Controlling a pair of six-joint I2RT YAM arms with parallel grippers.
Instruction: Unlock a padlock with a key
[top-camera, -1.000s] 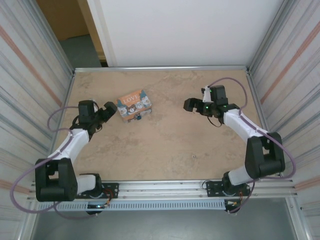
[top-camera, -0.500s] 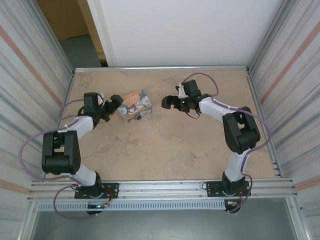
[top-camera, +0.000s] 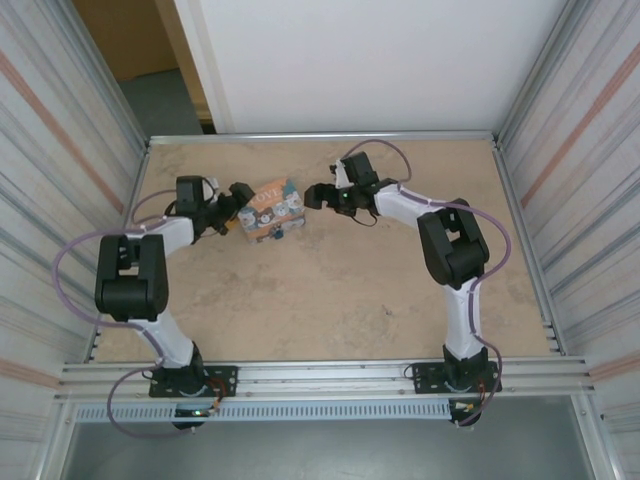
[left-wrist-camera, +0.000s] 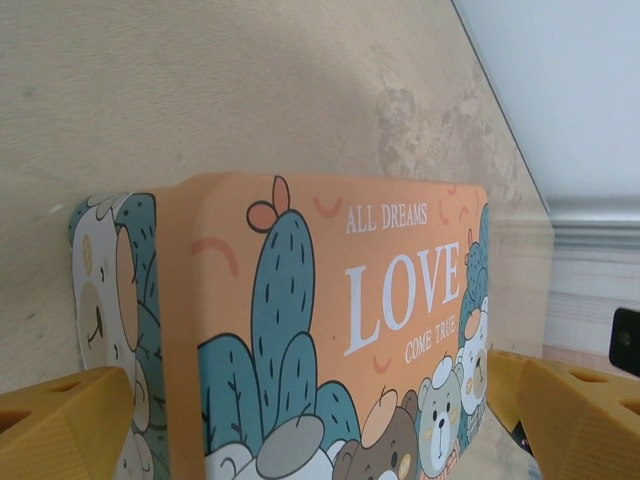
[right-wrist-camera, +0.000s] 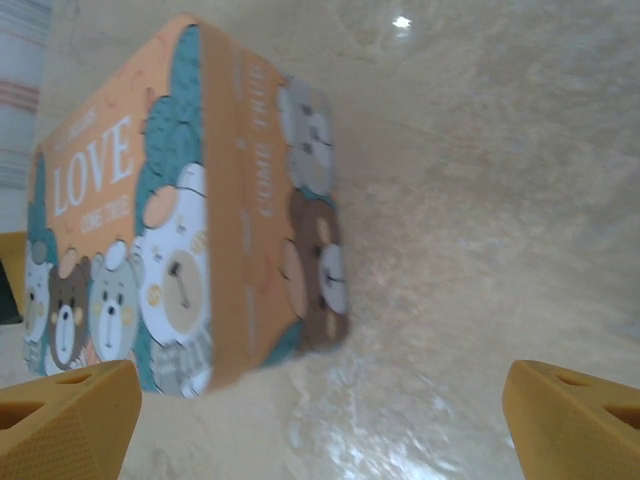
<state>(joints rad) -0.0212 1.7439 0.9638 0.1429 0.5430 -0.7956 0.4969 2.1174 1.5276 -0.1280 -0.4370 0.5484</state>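
The orange-and-teal "LOVE" box (top-camera: 272, 209) lies on the table at the back left. At its near side sits the padlock (top-camera: 280, 236), a tiny dark speck too small to make out. My left gripper (top-camera: 238, 196) is at the box's left end and open. In the left wrist view its orange fingers (left-wrist-camera: 60, 425) stand wide on either side of the box lid (left-wrist-camera: 330, 320). My right gripper (top-camera: 315, 195) is open just off the box's right end. In the right wrist view the box (right-wrist-camera: 190, 210) lies ahead and to the left of my right gripper (right-wrist-camera: 320, 430).
The beige table (top-camera: 350, 290) is walled by metal rails at the back and sides. A white panel (top-camera: 370, 60) stands behind it. Both arm bases sit on the rail at the near edge.
Both arms have swung in toward the box. The left gripper moved right to its left end. The right gripper moved left across the table to its right end.
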